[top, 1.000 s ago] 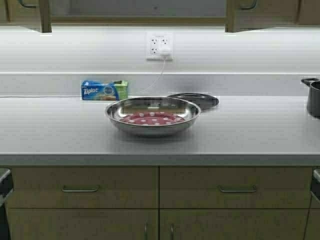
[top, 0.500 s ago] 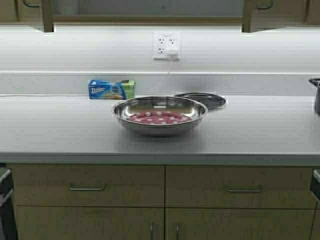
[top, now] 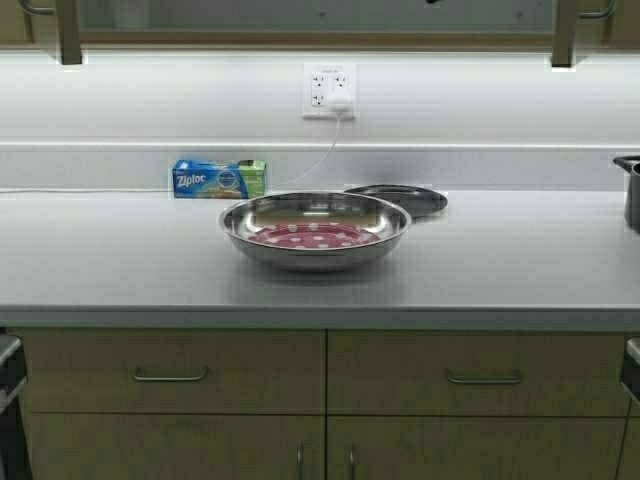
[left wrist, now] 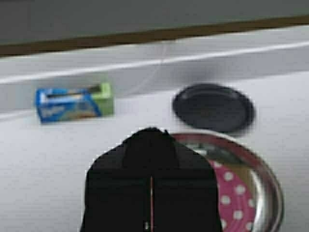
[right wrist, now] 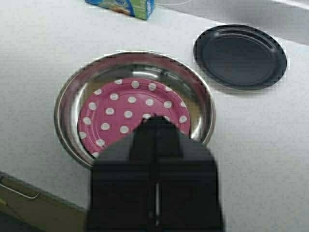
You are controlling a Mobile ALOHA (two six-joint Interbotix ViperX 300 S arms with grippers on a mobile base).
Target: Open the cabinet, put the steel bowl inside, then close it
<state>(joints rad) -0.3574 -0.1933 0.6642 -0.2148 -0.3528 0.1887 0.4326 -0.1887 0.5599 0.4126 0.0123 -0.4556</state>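
The steel bowl [top: 315, 232] sits on the grey counter [top: 520, 270], near its middle, with a red white-dotted plate in it. It also shows in the left wrist view [left wrist: 256, 193] and the right wrist view [right wrist: 130, 104]. Along the top edge is the cabinet [top: 68, 30]: both doors stand open, edge-on at left and right [top: 563, 32], with the pale inside between them. My left gripper [left wrist: 150, 131] is shut and empty, above the bowl's rim. My right gripper [right wrist: 155, 120] is shut and empty, over the bowl's near side. Neither arm shows in the high view.
A flat dark plate [top: 400, 198] lies just behind the bowl on the right. A blue Ziploc box [top: 215, 179] stands against the backsplash, and a black pot [top: 630, 190] sits at the far right. A cord hangs from the wall outlet [top: 328, 92]. Drawers [top: 170, 372] lie below the counter.
The two door edges at the top have spread farther apart, so more of the cabinet's inside shows. The whole scene has shifted slightly right: the robot has moved a little.
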